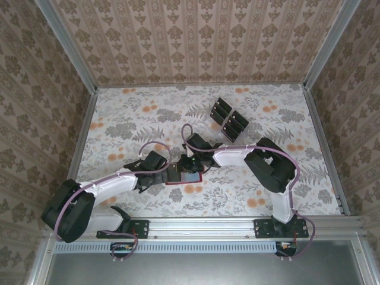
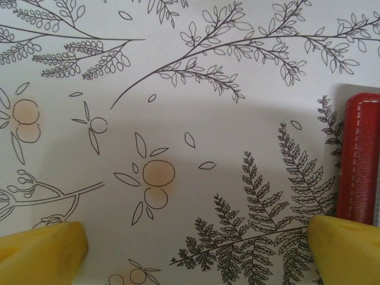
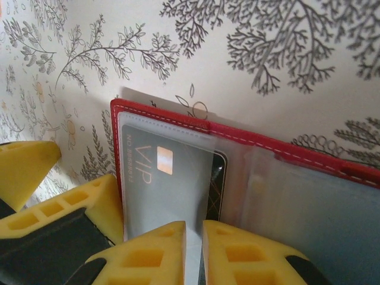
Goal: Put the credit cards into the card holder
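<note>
Inside the card holder (image 3: 249, 139), a credit card (image 3: 172, 184) reads "VIP"; your right gripper (image 3: 193, 255) sits pressed together, left gripper (image 2: 196, 243) spread wide.

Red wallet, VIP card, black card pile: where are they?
card holder (image 3: 237, 138): right wrist view, red stitched edge.
VIP card (image 3: 172, 190): right wrist view, its face.
credit cards (image 1: 233, 124): top view, pile's middle.

Item, left arm (image 1: 110, 184): elbow swung out to the left, forearm reaching in toward the middle. I log the left gripper (image 1: 171, 174) held low, its fingers (image 2: 41, 249) spread wide. Item, right arm (image 1: 237, 155): elbow folded out to the right, forearm reaching left. Right gripper (image 1: 191, 165) angled downward just beside the left one, fingers (image 3: 148, 255) drawn almost together, a thin slit between them.
</note>
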